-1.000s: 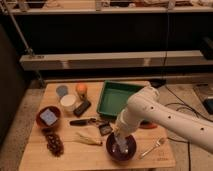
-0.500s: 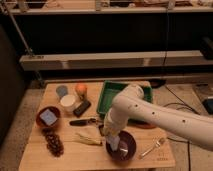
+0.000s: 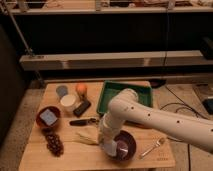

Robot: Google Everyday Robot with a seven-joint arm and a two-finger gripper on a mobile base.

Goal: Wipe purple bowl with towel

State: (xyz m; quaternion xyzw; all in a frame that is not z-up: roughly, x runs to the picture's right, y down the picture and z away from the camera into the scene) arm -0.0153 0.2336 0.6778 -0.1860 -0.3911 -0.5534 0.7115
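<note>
Above the purple bowl [image 3: 125,145] hangs the gripper [image 3: 109,146], over the bowl's left side, with a pale towel [image 3: 111,148] bunched at its tip. Whether its grip on the cloth is tight or loose cannot be told, since arm and cloth cover that part. The white arm [image 3: 150,116] reaches in from the right edge, bends above the desk [image 3: 95,155] and drops steeply towards the bowl. The bowl stands near the front edge of the wooden desk, right of centre. A fork [image 3: 152,147] lies just beside it on the right. Behind the arm is a green tray [image 3: 115,92]. On the left side are a red bowl [image 3: 48,117] holding something pale, a cluster of dark grapes [image 3: 53,142], a white cup [image 3: 68,102], an orange [image 3: 81,89] and a dark block [image 3: 82,107].
</note>
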